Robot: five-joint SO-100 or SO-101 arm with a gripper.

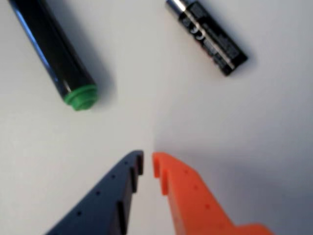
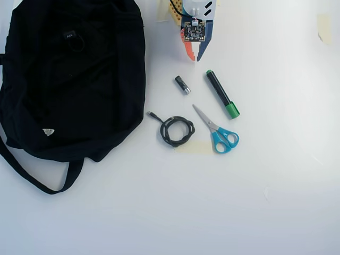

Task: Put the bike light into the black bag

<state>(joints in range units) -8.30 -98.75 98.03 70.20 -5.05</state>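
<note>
black bag (image 2: 74, 79) left, scissors (image 2: 217, 131), marker (image 2: 222, 94), battery (image 2: 182, 85)

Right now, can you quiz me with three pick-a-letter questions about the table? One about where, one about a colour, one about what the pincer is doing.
1. Seen from overhead, where is the bag?
A left
B right
C middle

2. What colour are the scissors' handles?
A red
B blue
C yellow

3. What does the pincer hold?
A marker
B battery
C nothing

Answers:
1 A: the bag fills the left side of the overhead view.
2 B: both loops are blue.
3 C: in the wrist view its tips are bare, and the marker and battery lie apart from them.
</note>
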